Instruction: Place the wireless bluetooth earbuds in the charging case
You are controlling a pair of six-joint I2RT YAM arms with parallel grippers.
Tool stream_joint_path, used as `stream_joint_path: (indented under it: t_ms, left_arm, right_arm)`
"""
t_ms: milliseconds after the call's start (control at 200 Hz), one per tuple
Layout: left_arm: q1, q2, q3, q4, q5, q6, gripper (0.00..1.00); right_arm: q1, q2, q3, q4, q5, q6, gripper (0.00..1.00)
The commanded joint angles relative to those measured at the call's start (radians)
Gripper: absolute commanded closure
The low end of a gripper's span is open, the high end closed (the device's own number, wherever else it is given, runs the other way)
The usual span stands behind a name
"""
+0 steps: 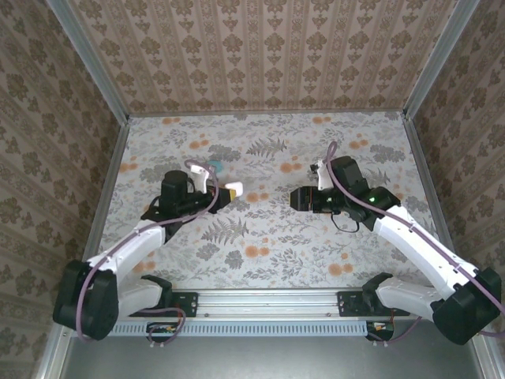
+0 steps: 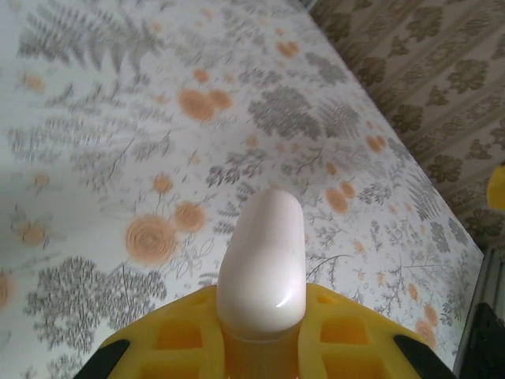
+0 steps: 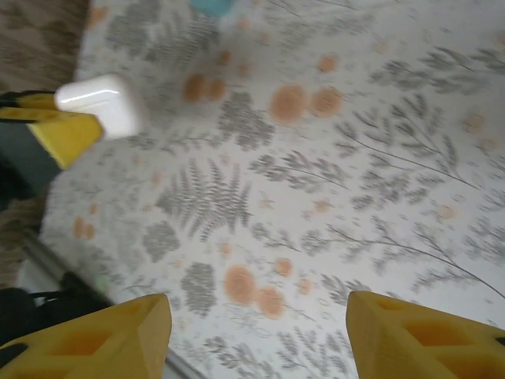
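White case point(image 2: 263, 260) base hidden inside left claw point(image 2: 264, 335).

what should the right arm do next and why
Probably bring the open, empty right fingers toward the smooth white rounded plastic case clamped in the left fingers; its lid looks shut, so it likely needs opening first.

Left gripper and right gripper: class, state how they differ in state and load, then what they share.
The left gripper is shut on the white case; the right gripper stands open. The left gripper carries a load; the right gripper has nothing between its jaws. Both have yellow fingers.
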Motion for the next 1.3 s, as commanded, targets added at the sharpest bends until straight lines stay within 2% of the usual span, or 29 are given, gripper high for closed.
stream_joint_path:
  t_ms: [0,305,485,600,825,1000,1120,1160,1180,1190,1295]
  left_arm:
    - [0.006,0.077,-0.015,-0.011,0.023,-0.091,0.96]
    - [-0.043,0.356,0.022,0.027,0.128,-0.131,0.94]
    - [-0.163,0.449,0.055,0.028,0.048,-0.164,0.92]
    - [-0.21,0.499,0.097,-0.01,0.004,-0.16,0.9]
    - [-0.208,0.478,0.15,-0.211,-0.09,-0.066,0.63]
    - [-0.163,0.404,0.198,-0.372,-0.155,0.033,0.45]
    - [-0.103,0.34,0.217,-0.454,-0.183,0.082,0.31]
    - [-0.079,0.315,0.222,-0.482,-0.194,0.102,0.2]
    - [-0.07,0.301,0.224,-0.495,-0.202,0.111,0.04]
    - [-0.065,0.295,0.224,-0.501,-0.206,0.117,0.01]
    - [0.012,0.226,0.232,-0.565,-0.247,0.177,0.0]
  right_arm:
    - [-0.001,-0.011,-0.045,-0.036,0.111,0.016,0.37]
    - [-0.014,-0.019,-0.115,-0.063,0.253,0.031,0.27]
    - [-0.041,-0.073,-0.157,-0.093,0.366,0.046,0.22]
    - [-0.055,-0.137,-0.201,-0.091,0.451,0.05,0.17]
    - [-0.11,-0.302,-0.279,-0.074,0.62,0.002,0.0]
    - [-0.166,-0.398,-0.349,0.002,0.744,-0.026,0.0]
    - [-0.199,-0.404,-0.409,0.145,0.77,-0.064,0.0]
    - [-0.201,-0.402,-0.429,0.186,0.778,-0.092,0.0]
    - [-0.203,-0.399,-0.437,0.204,0.786,-0.103,0.0]
    - [-0.204,-0.397,-0.44,0.213,0.792,-0.109,0.0]
    - [-0.213,-0.374,-0.465,0.305,0.831,-0.206,0.0]
